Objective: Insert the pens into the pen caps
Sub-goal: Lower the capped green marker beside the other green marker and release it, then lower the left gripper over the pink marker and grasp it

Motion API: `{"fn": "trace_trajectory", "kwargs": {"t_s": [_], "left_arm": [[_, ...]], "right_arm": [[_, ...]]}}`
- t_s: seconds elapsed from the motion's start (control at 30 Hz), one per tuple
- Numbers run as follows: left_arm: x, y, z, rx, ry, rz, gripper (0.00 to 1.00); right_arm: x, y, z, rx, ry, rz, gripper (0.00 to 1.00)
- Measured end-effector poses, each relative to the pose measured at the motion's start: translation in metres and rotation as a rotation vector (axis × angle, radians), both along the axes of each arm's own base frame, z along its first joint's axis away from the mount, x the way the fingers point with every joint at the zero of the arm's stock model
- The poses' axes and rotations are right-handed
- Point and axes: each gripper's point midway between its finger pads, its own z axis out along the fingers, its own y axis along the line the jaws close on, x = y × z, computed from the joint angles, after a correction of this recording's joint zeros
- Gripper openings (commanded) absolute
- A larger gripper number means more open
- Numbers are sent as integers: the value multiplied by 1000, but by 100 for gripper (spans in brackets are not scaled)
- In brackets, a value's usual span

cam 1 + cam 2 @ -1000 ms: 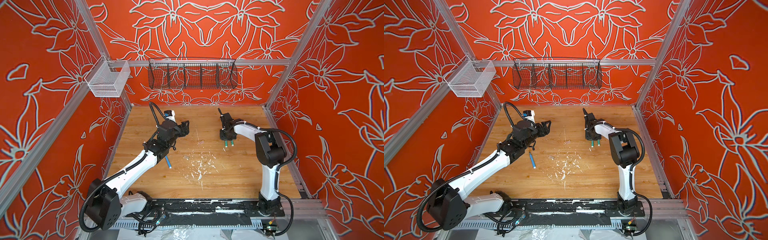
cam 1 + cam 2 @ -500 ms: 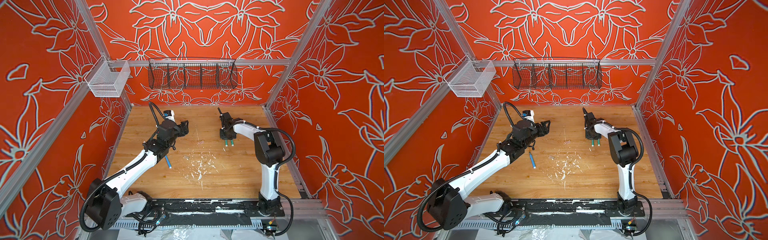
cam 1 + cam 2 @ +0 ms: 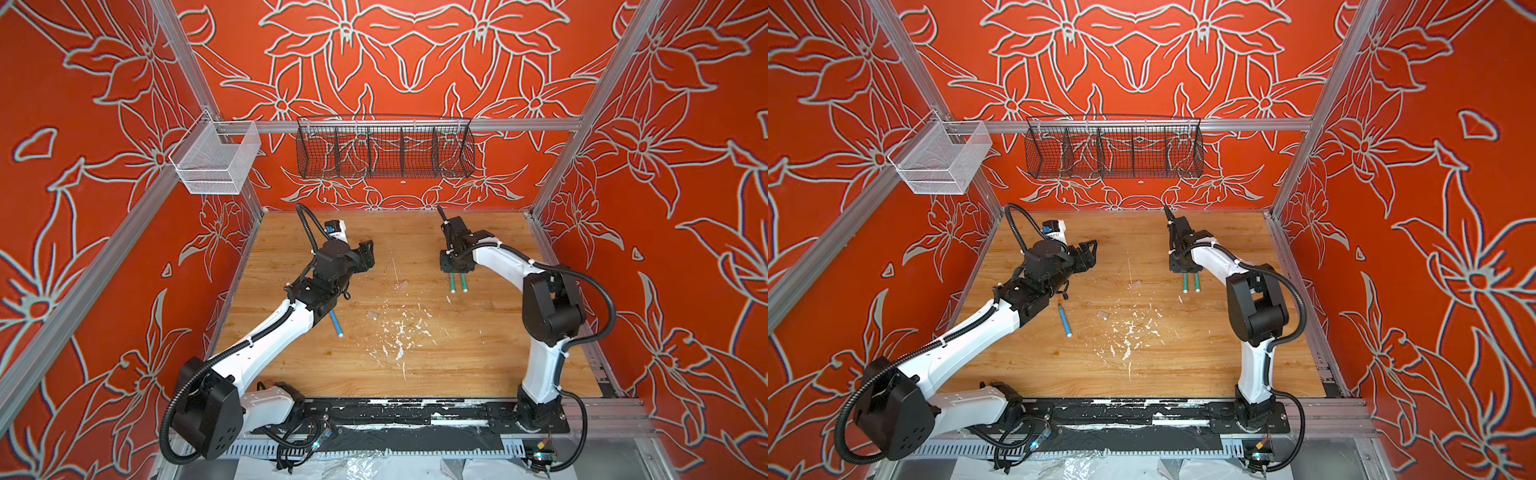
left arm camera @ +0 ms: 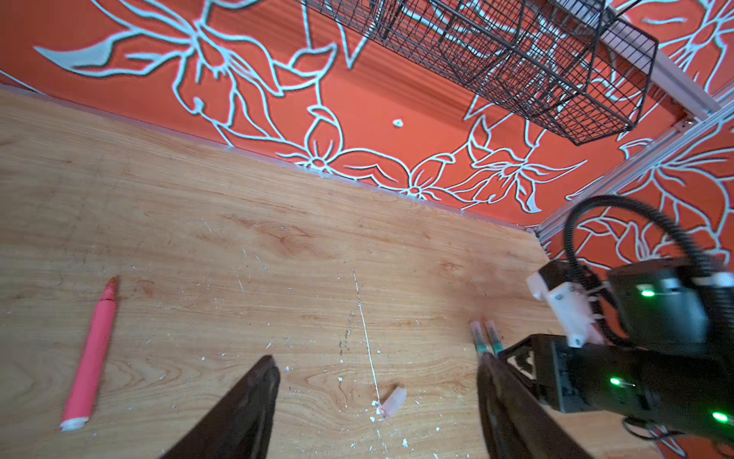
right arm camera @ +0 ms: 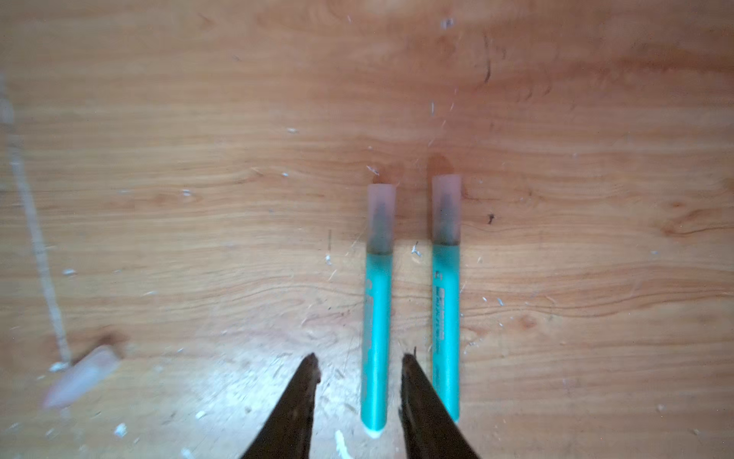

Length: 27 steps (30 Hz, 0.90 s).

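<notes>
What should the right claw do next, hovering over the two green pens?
Probably lift the right claw straight up. Both green pens lie capped, and its jaws stand apart around one without touching it, so nothing is left to do here. A loose cap and the bare red pen lie unpaired.

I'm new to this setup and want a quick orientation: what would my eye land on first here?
Red walls with white flower outlines surround the wooden table. Two capped green pens lie side by side on the table's right half, the open right gripper straddling one. A blue pen lies beside the left arm, and the left wrist view shows an uncapped pink pen.
</notes>
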Motion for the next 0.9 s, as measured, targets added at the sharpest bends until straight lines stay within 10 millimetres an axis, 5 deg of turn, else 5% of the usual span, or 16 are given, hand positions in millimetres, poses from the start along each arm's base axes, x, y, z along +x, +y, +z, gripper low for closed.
{"fn": "trace_trajectory", "kwargs": {"t_s": [0.2, 0.47, 0.7, 0.9], "left_arm": [[17, 20, -5, 133, 62, 82, 79], [50, 84, -18, 270, 213, 256, 79], [66, 112, -70, 323, 465, 249, 73], [49, 152, -131, 298, 718, 255, 63]], "right_arm": [[-19, 12, 59, 50, -135, 52, 39], [-46, 18, 64, 120, -149, 100, 38], [-56, 24, 51, 159, -122, 125, 38], [-56, 31, 52, 200, -136, 147, 38]]}}
